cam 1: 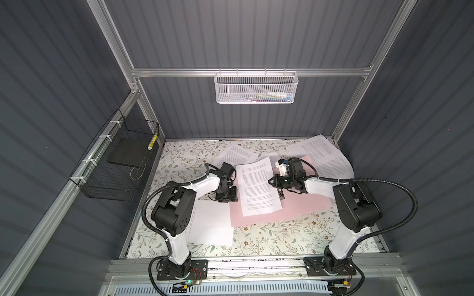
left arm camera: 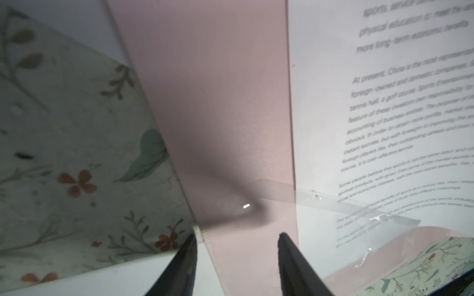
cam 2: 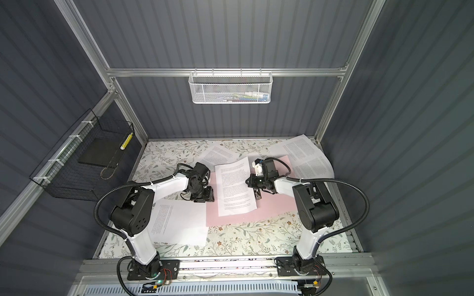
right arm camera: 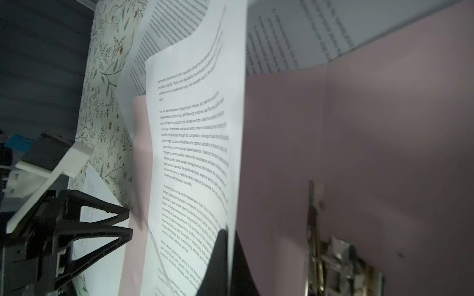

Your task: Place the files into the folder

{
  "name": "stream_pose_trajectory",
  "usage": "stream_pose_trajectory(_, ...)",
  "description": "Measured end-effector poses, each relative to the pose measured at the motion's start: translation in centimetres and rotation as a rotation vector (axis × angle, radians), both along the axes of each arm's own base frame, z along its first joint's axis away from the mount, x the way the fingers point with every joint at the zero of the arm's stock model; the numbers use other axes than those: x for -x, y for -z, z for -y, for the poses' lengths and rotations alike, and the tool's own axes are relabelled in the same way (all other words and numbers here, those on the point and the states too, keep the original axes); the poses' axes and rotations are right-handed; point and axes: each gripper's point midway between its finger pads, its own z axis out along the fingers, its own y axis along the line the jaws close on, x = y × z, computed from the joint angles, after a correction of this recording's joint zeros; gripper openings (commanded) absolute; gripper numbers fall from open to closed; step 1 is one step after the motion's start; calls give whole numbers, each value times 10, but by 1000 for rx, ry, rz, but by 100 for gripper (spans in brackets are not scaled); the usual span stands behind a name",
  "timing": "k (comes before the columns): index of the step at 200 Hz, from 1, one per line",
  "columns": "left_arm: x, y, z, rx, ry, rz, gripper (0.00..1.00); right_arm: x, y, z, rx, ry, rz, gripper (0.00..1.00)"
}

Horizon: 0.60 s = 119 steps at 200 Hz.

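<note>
I count one pink folder (cam 1: 302, 205) and at least four printed sheets (cam 1: 259, 189). Whether the far-right pile holds one or two, I cannot tell. Two baskets: a white mesh basket (cam 1: 256, 88) and a black wire basket (cam 1: 112, 179).

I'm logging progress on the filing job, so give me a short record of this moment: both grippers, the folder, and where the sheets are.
folder: open, flat on the floral table
held sheet: lies across the folder's left half
right gripper: shut on the held sheet's right edge
left gripper: open, above the folder's left edge, holding nothing
front-left sheet: on the table by the folder
back-right sheets: outside the folder, overlapping each other
</note>
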Motion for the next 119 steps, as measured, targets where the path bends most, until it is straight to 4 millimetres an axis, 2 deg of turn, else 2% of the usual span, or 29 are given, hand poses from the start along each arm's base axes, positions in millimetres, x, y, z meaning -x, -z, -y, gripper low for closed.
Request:
stream_pose_trajectory(50,1,0,1,6,1,-4,52,1,9,6,37,20,-32,0)
stream_pose_trajectory(86,1,0,2,13,3,-6,54,5,19,2,28,7,-62,0)
stream_pose_trajectory(119,1,-1,3,17,3,-6,55,3,18,-4,-3,-1,-58,0)
